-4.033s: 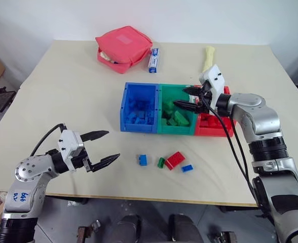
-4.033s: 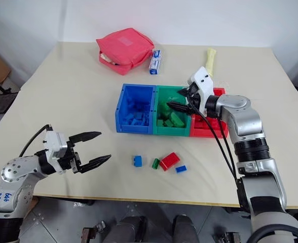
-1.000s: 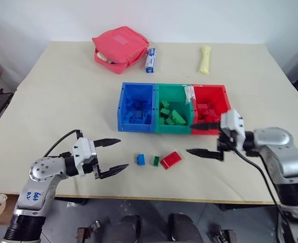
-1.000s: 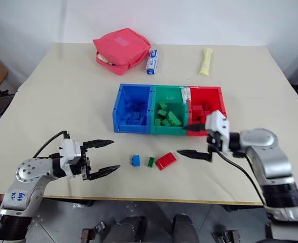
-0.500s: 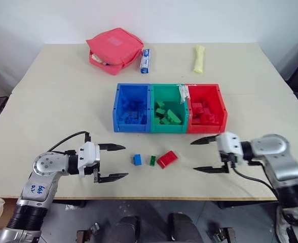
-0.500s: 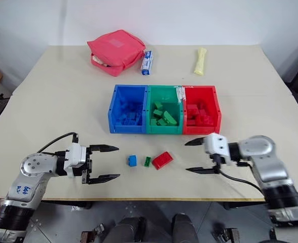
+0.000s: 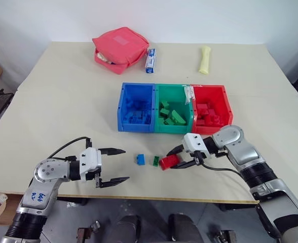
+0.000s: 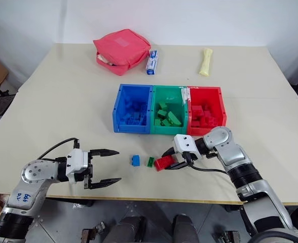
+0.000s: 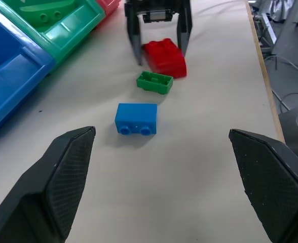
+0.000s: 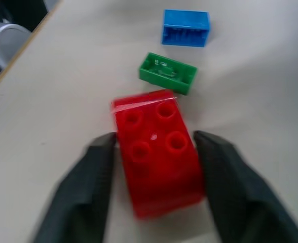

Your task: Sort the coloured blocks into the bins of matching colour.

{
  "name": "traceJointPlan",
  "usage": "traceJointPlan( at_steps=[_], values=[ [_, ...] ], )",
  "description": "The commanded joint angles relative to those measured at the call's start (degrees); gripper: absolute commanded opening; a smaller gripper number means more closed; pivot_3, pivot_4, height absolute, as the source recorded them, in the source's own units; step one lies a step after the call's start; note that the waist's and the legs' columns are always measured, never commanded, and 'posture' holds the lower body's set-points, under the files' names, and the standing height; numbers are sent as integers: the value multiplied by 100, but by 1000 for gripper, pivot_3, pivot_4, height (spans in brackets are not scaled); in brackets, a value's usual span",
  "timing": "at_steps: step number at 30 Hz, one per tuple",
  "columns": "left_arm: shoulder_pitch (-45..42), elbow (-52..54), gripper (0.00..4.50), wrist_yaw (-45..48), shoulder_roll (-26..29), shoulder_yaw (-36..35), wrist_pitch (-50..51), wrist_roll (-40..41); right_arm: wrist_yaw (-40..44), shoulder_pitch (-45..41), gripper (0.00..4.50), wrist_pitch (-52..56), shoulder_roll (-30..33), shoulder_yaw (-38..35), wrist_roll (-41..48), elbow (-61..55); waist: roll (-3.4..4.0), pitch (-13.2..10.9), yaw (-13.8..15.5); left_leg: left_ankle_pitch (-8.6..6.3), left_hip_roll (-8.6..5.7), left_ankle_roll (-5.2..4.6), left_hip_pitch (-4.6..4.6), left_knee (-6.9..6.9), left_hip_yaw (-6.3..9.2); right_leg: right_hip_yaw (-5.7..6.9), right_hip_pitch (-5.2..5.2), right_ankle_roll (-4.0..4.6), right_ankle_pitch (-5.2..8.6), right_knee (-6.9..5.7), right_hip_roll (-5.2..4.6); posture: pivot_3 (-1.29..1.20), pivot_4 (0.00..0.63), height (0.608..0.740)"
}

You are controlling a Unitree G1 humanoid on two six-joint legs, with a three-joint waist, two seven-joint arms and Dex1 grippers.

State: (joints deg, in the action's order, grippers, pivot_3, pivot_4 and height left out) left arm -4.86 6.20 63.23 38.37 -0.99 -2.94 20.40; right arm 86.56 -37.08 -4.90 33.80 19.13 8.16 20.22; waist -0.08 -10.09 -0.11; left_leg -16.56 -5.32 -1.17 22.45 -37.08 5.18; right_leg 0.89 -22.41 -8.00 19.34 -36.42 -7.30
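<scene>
On the table, right hand (image 7: 175, 158) straddles red brick (image 10: 156, 152).

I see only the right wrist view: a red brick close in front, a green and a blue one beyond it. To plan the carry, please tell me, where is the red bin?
Observer: The red bin is the right end of the joined row, just beyond the right gripper, farther from the robot.
Operator: Is the left gripper in the way?
Observer: No. The left gripper hangs open to the left of the loose bricks, apart from the blue brick.
Operator: Is the red bin empty?
Observer: No, a heap of red bricks already lies in it.
</scene>
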Motion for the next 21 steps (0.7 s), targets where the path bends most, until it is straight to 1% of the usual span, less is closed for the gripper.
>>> traceJointPlan(
  at_steps=[1,8,11,12,13,16,18,20,21],
  values=[
    [61,234,4500,-114,-42,-121,77,149,-12,177,1464,302,161,-380,381,-521,0,0,0,0,0,0,0,0,0,0,0,0,0,0,0,0,150,740],
    [-45,438,4500,-595,-410,-251,457,445,-1131,732,1474,1933,647,-1949,1562,-1997,0,0,21,0,0,0,3,-2,2,-4,1,0,0,2,-3,0,150,740],
    [-161,462,4500,-819,-577,-292,571,508,-1706,553,1474,2382,732,-2467,1765,-2051,0,0,5,-1,1,0,3,-1,1,-5,2,0,0,4,-1,0,150,740],
    [-192,464,4500,-872,-618,-298,601,523,-1798,477,1474,2408,743,-2534,1752,-1959,0,0,0,-1,1,1,2,-1,0,-5,2,0,0,4,0,0,150,740],
    [-247,453,4500,-949,-680,-293,611,516,-1978,304,1474,2342,781,-2544,1547,-1625,0,0,-8,-1,2,1,2,-1,-3,-4,1,0,0,3,0,0,150,740],
    [-387,392,4500,-1083,-784,-258,629,464,-2631,-279,1474,1775,747,-2550,910,-500,0,0,-3,0,3,1,0,-2,-14,-2,-2,0,0,0,2,0,150,740],
    [-405,399,4500,-1079,-801,-216,663,454,-2974,-720,1474,1636,653,-2579,755,188,0,0,-3,1,1,-1,0,-2,-15,-2,-4,0,0,-3,1,0,150,740],
    [-398,414,4500,-1053,-810,-179,686,456,-3135,-1021,1474,1508,616,-2466,555,678,0,0,-8,1,1,-1,1,3,-16,-2,-7,0,0,-3,1,0,150,740],
    [-399,412,4500,-1049,-814,-175,689,453,-3027,-1086,1824,1710,615,-2401,585,754,0,0,-10,1,1,-1,1,5,-16,-2,-8,0,0,-3,1,0,150,740]
  ],
)
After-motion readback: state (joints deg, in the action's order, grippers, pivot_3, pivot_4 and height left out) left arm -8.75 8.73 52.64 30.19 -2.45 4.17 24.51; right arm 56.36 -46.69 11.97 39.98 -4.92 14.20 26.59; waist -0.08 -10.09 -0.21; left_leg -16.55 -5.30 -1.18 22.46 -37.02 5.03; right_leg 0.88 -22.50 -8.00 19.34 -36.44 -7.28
